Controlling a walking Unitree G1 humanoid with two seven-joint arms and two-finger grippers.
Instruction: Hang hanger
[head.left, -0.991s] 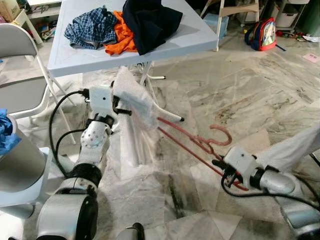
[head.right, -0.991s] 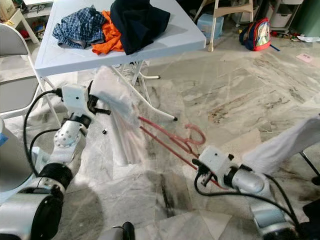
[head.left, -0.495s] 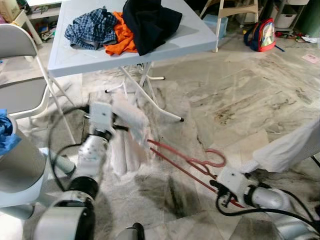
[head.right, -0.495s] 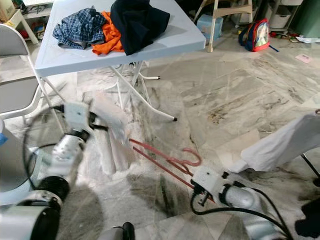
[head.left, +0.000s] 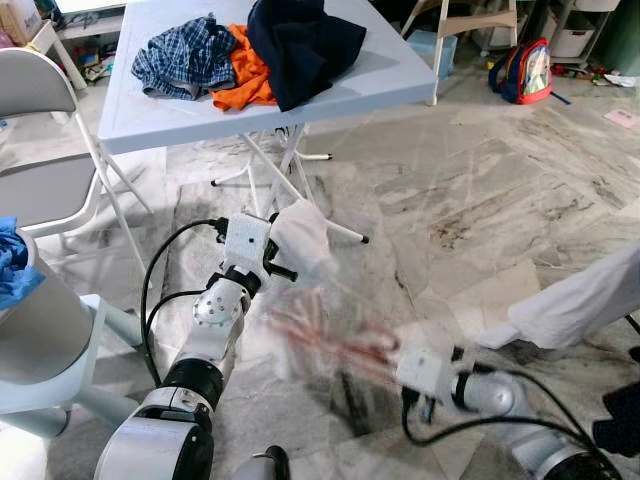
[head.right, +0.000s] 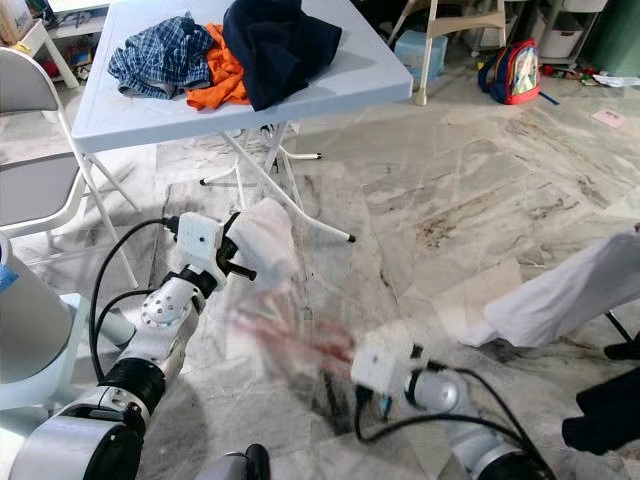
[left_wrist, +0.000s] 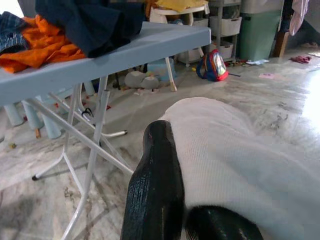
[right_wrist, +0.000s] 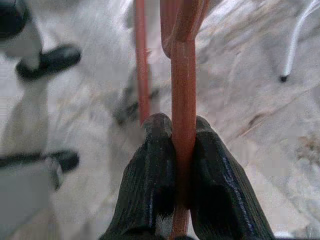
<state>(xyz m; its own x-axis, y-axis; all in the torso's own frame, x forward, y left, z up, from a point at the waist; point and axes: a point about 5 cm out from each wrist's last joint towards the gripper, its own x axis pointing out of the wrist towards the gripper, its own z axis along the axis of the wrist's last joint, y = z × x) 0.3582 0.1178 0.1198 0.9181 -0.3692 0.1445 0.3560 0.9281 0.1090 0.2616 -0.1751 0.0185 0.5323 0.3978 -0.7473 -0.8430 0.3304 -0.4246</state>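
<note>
Low over the marble floor (head.left: 480, 190), the right tool (right_wrist: 182, 150) pinches the thin red wire hanger (right_wrist: 183, 90); the left tool (left_wrist: 185, 200) clamps white cloth (head.left: 300, 235). Fitting the hanger into the cloth seems underway; next, working it further in.

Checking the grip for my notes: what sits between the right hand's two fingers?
In the right wrist view, the right hand is shut on a red bar of the hanger, which runs straight between its two fingers. Nothing else sits there.
</note>
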